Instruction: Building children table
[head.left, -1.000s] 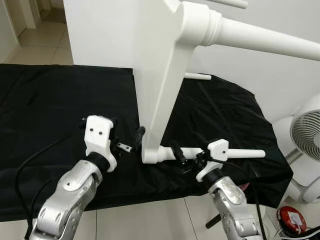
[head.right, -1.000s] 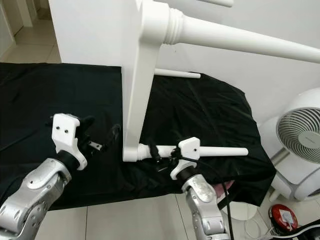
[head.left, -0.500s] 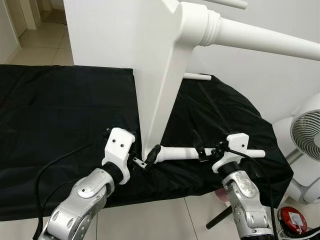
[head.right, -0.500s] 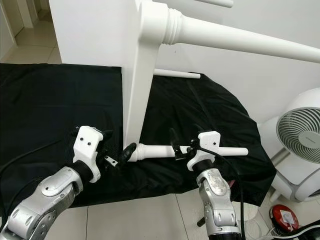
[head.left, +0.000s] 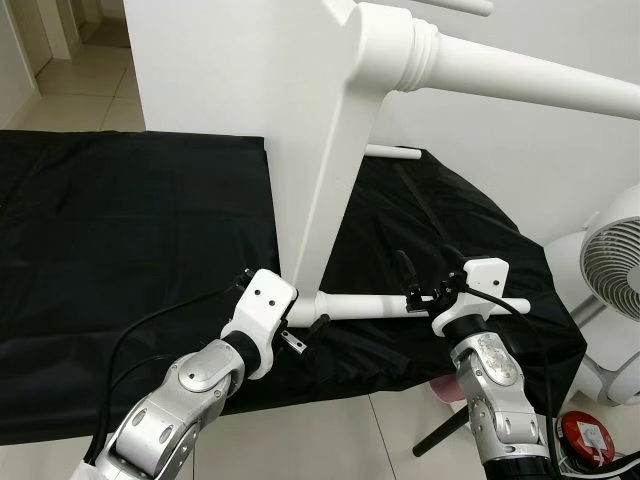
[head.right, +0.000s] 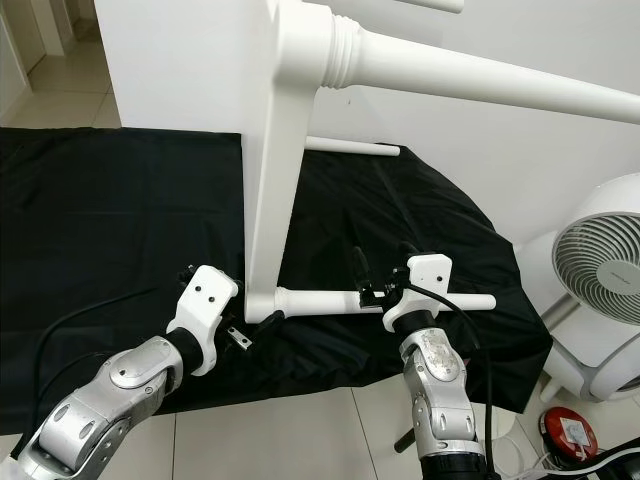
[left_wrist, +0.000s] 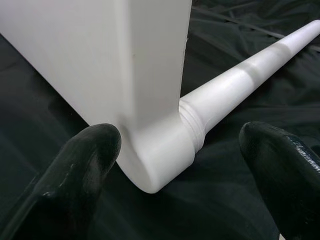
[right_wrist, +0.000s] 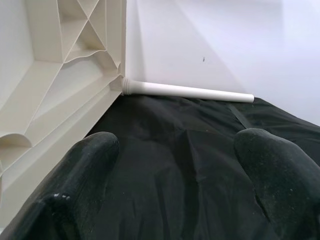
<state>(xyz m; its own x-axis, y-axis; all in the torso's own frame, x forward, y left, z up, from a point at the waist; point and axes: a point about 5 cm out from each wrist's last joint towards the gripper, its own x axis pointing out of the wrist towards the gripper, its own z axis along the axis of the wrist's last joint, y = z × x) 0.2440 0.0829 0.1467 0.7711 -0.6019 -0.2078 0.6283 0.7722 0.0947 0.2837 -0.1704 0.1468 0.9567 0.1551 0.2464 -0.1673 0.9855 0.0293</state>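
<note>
With the left gripper (left_wrist: 175, 170) spread wide around the standing white plastic tabletop's (head.left: 240, 110) corner and the right gripper (head.left: 430, 275) open above the screwed-in round white leg (head.left: 400, 306), a careless bump could topple the panel.

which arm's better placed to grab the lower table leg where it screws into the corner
Left. The left gripper sits open right at the corner joint, its fingers straddling the lower leg. The right gripper is open farther out, above the shaft, facing the black cloth.
</note>
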